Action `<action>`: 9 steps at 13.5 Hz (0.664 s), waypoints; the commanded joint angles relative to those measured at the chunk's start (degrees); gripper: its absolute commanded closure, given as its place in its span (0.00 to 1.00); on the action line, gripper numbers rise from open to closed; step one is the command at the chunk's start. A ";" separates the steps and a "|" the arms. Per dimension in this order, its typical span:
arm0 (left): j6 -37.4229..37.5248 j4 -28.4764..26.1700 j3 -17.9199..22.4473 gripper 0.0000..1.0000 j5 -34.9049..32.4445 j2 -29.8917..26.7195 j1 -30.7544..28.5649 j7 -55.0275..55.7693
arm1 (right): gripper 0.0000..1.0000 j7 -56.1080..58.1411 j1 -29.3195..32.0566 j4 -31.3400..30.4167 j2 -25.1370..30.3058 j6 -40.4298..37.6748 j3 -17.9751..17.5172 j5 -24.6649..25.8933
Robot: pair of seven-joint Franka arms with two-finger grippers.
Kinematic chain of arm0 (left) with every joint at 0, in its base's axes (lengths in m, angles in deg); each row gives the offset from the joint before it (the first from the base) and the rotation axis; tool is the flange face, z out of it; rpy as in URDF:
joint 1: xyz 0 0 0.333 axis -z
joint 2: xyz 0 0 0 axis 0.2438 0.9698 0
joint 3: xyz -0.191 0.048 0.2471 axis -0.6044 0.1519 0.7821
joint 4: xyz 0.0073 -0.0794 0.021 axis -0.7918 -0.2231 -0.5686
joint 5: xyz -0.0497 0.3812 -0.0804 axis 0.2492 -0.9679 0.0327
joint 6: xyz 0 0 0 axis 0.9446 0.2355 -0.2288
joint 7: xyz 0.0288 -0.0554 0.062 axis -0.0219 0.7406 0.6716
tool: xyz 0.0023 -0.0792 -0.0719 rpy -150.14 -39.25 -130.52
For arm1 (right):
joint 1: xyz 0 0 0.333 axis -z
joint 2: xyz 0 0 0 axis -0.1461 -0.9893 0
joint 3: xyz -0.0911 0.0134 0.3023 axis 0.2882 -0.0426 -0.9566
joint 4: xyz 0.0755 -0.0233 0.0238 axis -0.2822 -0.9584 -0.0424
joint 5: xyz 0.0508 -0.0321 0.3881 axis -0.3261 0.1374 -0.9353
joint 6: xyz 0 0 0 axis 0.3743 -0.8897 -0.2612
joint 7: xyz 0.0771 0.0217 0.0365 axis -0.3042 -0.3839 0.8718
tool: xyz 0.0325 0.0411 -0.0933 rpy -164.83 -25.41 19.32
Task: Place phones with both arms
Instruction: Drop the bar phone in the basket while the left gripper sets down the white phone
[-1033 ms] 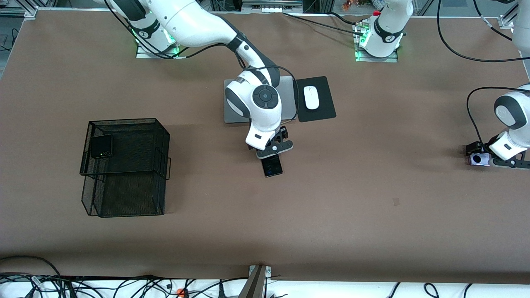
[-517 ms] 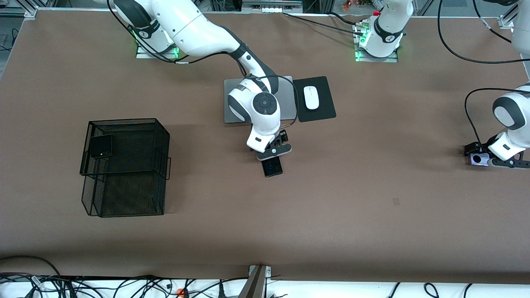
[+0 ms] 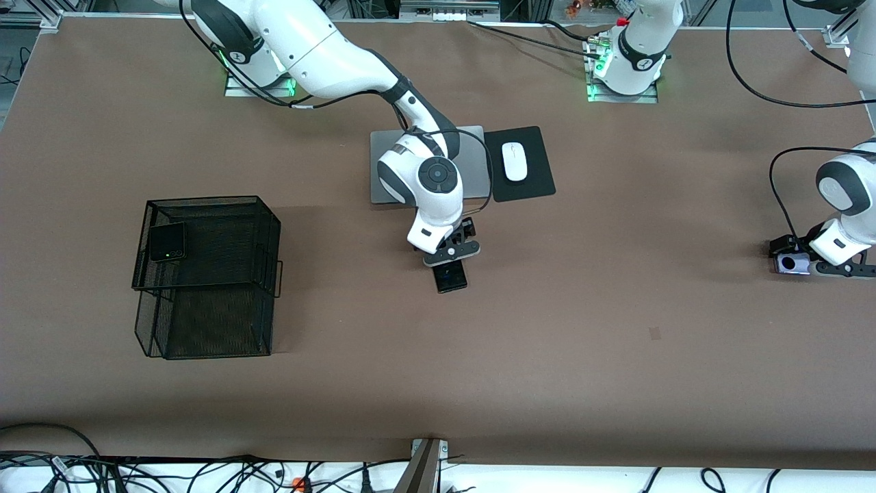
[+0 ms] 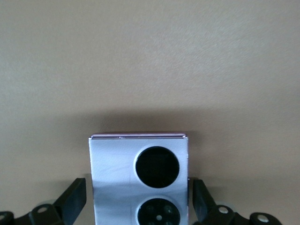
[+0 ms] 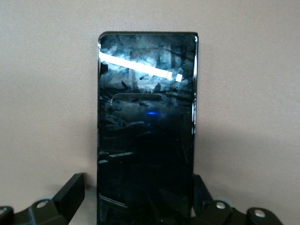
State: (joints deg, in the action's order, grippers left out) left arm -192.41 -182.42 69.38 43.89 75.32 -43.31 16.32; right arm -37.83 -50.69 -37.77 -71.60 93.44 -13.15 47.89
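What mattered to me here was how each phone sat between the fingers of the hand above it. In the right wrist view the long black slab phone [image 5: 146,126] ran straight away from the right hand [image 5: 139,199], its long axis crossing the line between the two fingertips, so the fingers [image 5: 70,191] stood one on each long edge, spread and just clear of the glass. I judged that a plain squeeze across the narrow width would take it, with no turn of the wrist needed.

The slab [image 3: 450,276] lay flat on the tabletop [image 3: 616,383], nearer the front camera than the grey laptop [image 3: 383,192], with the right hand [image 3: 451,252] low over its laptop-side end.

The left hand [image 4: 138,201] showed the same picture: the lilac-white square phone [image 4: 117,164] lay flat between spread fingers, square to them, its two round black circles in line with the hand. That phone [image 3: 792,263] sat well off from the laptop toward the left arm's end of the tabletop, the left hand [image 3: 821,263] down over it.

Neither hand pinched anything yet. Each arm was clearly the nearer one to its own phone. The black flip phone [image 3: 167,242] already lay on the top tier of the black mesh basket [image 3: 267,226], toward the right arm's end from the laptop.
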 commanded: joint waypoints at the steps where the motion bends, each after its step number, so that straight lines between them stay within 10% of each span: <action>1: -0.18 1.43 -0.82 0.05 1.03 0.85 -0.78 -1.17 | 0.01 -2.63 0.10 -0.19 -0.10 0.94 -0.58 1.16; 3: -0.18 1.43 -0.82 0.40 1.03 0.85 -0.69 -1.17 | 0.55 -2.99 0.27 -0.19 0.08 0.85 -0.58 1.07; 5: -0.18 1.51 -0.74 0.60 0.94 0.85 -0.60 -1.26 | 0.87 -2.99 0.36 -0.19 0.25 0.76 -0.58 0.90; 9: 0.96 2.56 -0.91 0.67 0.24 0.24 0.01 -1.26 | 1.00 -3.60 0.54 0.42 1.91 -1.77 -0.75 0.11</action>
State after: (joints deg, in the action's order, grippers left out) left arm -192.54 -181.59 68.74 43.89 75.73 -43.40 16.24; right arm -40.18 -50.61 -37.55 -71.27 93.47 -13.13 48.01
